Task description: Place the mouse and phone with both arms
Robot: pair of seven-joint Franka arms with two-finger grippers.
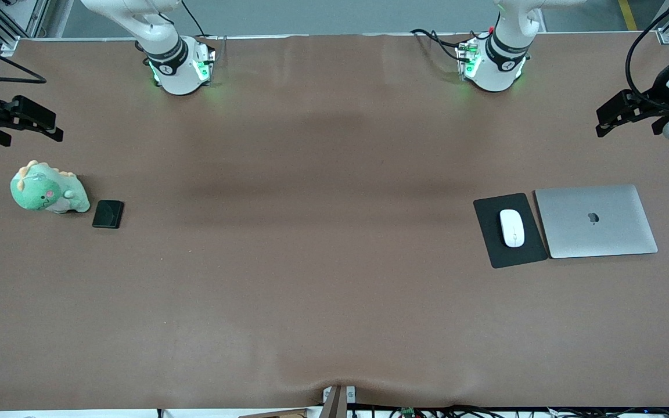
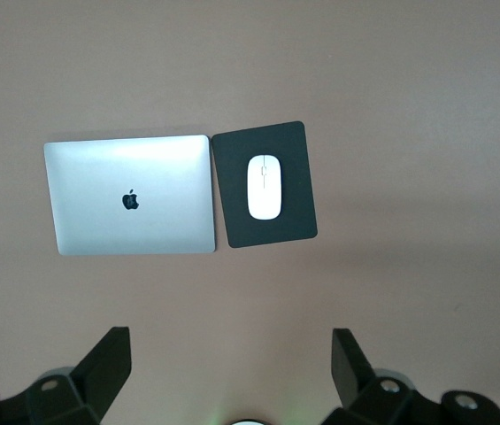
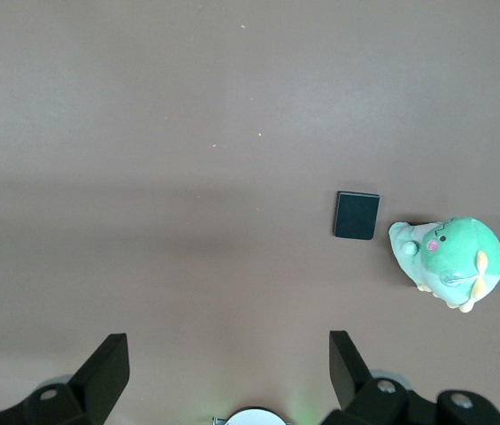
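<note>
The white mouse lies on a black mouse pad toward the left arm's end of the table. The glossy black phone lies flat on the brown table toward the right arm's end. My left gripper hangs open and empty high over bare table at its own end, apart from the mouse. Over bare table at the other end, my right gripper is up in the air, open, holding nothing, well clear of the phone.
A closed silver laptop lies right beside the mouse pad, toward the table's end. A green dinosaur plush sits close beside the phone. The arms' green-lit bases stand along the table edge farthest from the front camera.
</note>
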